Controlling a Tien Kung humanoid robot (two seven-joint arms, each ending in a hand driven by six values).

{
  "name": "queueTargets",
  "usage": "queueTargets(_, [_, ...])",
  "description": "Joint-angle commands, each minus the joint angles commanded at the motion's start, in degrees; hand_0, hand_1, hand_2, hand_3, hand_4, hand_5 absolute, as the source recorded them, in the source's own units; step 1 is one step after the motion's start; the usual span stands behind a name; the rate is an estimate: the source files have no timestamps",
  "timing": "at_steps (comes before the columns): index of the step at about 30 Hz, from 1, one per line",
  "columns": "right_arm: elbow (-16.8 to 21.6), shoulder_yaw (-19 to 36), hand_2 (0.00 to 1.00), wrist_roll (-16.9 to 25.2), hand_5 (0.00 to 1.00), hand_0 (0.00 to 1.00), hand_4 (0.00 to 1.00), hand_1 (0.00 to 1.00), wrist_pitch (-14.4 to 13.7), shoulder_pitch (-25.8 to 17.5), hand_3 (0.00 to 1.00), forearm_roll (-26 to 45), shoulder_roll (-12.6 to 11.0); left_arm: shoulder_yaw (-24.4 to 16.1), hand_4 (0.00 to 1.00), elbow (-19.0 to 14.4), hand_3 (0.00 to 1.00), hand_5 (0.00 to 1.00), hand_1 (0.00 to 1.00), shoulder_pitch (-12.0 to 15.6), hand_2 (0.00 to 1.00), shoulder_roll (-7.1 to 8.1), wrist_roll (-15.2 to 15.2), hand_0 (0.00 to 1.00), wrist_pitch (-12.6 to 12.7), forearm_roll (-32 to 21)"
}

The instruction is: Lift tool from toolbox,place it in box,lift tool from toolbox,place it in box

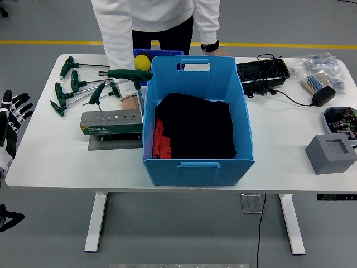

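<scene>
T-handle wrenches [83, 89] lie beside our blue box [198, 145]; our left hand [14, 114] waits off-table, fingers spread, holding nothing.

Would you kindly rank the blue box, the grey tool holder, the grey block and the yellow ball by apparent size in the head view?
1. blue box
2. grey tool holder
3. grey block
4. yellow ball

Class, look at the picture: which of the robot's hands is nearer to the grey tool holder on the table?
The left. The left hand hangs, fingers spread, off the table's left edge, apart from the grey tool holder. The right hand is out of view.
</scene>
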Motion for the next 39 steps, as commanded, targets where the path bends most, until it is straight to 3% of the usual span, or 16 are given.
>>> queueTargets(6, [-0.2, -0.9, 0.748, 0.5, 0.685, 0.698, 0.834, 0.683, 0.0, -0.6, 0.584, 2.2, 0.1, 0.7, 0.882, -0.2, 0.743, 0.913, 0.818, -1.1, 0.845, 1.35, 0.0, 0.813, 0.4, 1.5])
queueTargets(10, [-0.4, -1.0, 0.747, 0.5, 0.685, 0.698, 0.834, 0.682, 0.3, -0.7, 0.583, 2.4, 0.1, 1.7, 0.894, -2.5, 0.765, 0.872, 0.848, -3.3, 0.878, 3.89, 0.5, 0.830, 1.7, 9.9])
queueTargets(14, [-0.5, -1.3, 0.747, 0.6, 0.685, 0.698, 0.834, 0.682, 0.5, -0.8, 0.583, 3.0, 0.0, 5.3, 0.894, -3.9, 0.765, 0.872, 0.848, -8.0, 0.878, 7.70, 3.6, 0.830, 1.5, 19.6])
queueTargets(15, [-0.5, -1.3, 0.746, 0.6, 0.685, 0.698, 0.834, 0.683, 0.5, -0.7, 0.584, 3.0, 0.0, 6.7, 0.998, -3.7, 0.838, 0.803, 0.959, -9.4, 0.981, 8.72, 4.6, 0.920, 1.2, 21.8])
queueTargets(18, [-0.5, -1.1, 0.746, 0.5, 0.685, 0.698, 0.834, 0.683, 0.5, -0.6, 0.584, 2.7, 0.0, 11.1, 0.998, -3.2, 0.838, 0.803, 0.959, -13.8, 0.981, 11.26, 7.5, 0.920, -0.6, 28.8])
queueTargets(20, [-0.5, -1.0, 0.746, 0.4, 0.685, 0.698, 0.834, 0.683, 0.6, -0.6, 0.584, 2.7, 0.0, 15.3, 0.998, -2.2, 0.838, 0.803, 0.959, -18.2, 0.981, 12.92, 10.5, 0.920, -2.8, 33.7])
queueTargets(21, [-0.5, -0.9, 0.746, 0.4, 0.686, 0.698, 0.834, 0.682, 0.6, -0.6, 0.583, 2.6, 0.0, 16.9, 0.998, -1.7, 0.921, 0.763, 0.998, -19.9, 0.998, 13.28, 11.3, 0.971, -3.5, 35.9])
queueTargets(24, [-0.5, -0.6, 0.746, 0.3, 0.686, 0.698, 0.834, 0.682, 0.6, -0.7, 0.583, 2.3, 0.0, 21.9, 0.998, 0.0, 0.921, 0.763, 0.998, -25.6, 0.998, 13.67, 12.8, 0.971, -4.8, 41.0])
queueTargets(29, [-0.6, 0.0, 0.745, 0.2, 0.685, 0.697, 0.834, 0.683, 0.9, -1.0, 0.583, 1.7, 0.0, 28.3, 0.998, 3.3, 0.943, 0.705, 0.998, -33.2, 0.998, 12.69, 13.2, 0.986, -6.0, 43.2])
queueTargets(38, [-0.6, 4.1, 0.745, -0.7, 0.685, 0.696, 0.833, 0.680, 1.5, -1.2, 0.583, -2.8, -0.3, 34.8, 0.998, 9.3, 0.953, 0.678, 0.998, -39.8, 0.998, 10.00, 13.9, 0.978, -9.0, 43.6])
queueTargets(39, [-0.6, 4.6, 0.744, -0.8, 0.685, 0.696, 0.834, 0.681, 1.6, -1.2, 0.583, -3.4, -0.3, 35.6, 0.998, 10.0, 0.953, 0.675, 0.975, -40.4, 0.998, 9.66, 13.9, 0.919, -9.1, 43.7])
